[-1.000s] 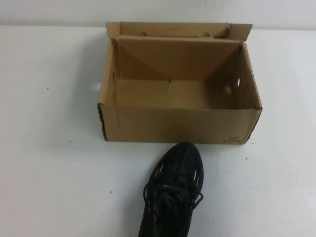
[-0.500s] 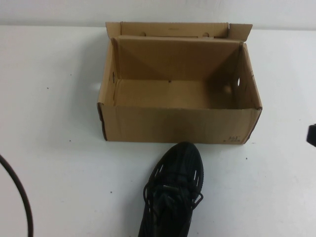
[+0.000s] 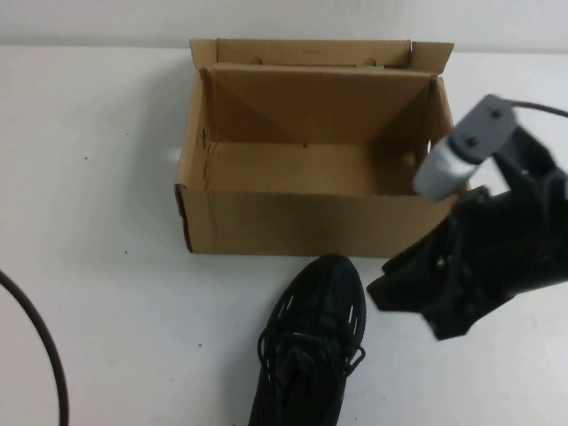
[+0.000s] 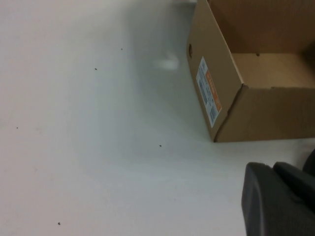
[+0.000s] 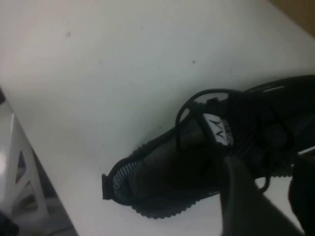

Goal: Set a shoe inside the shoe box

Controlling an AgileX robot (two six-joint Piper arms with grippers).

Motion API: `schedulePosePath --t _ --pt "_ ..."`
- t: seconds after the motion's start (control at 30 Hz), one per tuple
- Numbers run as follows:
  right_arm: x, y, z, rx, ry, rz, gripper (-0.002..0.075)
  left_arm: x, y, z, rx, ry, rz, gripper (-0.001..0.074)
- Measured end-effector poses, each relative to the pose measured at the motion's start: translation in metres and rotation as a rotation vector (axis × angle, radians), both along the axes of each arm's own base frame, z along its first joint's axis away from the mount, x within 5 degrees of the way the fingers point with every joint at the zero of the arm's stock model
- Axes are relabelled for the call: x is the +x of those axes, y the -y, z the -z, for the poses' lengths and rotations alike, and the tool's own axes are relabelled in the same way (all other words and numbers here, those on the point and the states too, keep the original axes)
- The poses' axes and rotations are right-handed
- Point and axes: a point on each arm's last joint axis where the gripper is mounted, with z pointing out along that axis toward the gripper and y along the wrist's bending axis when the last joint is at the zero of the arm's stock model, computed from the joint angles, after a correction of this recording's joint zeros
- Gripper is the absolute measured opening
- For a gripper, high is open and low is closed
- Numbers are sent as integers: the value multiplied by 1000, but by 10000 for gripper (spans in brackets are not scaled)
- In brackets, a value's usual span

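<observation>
The black lace-up shoe [image 3: 312, 333] lies on the white table, toe pointing at the front wall of the open brown shoe box [image 3: 319, 222]. The box is empty. My right gripper [image 3: 413, 306] hovers just right of the shoe's toe, in front of the box's right front corner, open and empty. In the right wrist view the shoe [image 5: 197, 167] lies past the right gripper [image 5: 273, 196], its white-marked tongue tab [image 5: 221, 132] and a lace loop showing. My left gripper [image 4: 273, 169] is outside the high view, well above bare table left of the box [image 4: 266, 113], shut and empty.
A dark cable [image 3: 40, 355] curves over the table's near left. The box's left end carries a white and orange label [image 4: 207, 91]. The table's near edge, with a white frame [image 5: 15, 172] below it, lies behind the shoe's heel.
My right arm has swung in from the right edge to just beside the shoe's toe. The shoe and box have not moved.
</observation>
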Motion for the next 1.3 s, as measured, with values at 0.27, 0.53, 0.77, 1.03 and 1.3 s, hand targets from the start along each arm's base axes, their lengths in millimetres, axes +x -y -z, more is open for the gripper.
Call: schedulePosePath --t 0.27,0.53,0.77,1.03,1.3 --pt "8 -62 35 -214 21 -146 330 -3 -1 5 16 -58 2 -3" --pt "32 -89 82 -328 14 -160 391 -3 -1 5 18 -63 2 -3" --pt "49 -100 114 -374 20 -145 316 -3 -1 5 20 -65 3 -3" --pt "45 -103 114 -375 -10 -162 10 -5 -1 9 34 -106 6 -3" --pt "44 -106 74 -309 9 -176 -1 -7 1 12 130 -120 94 -2"
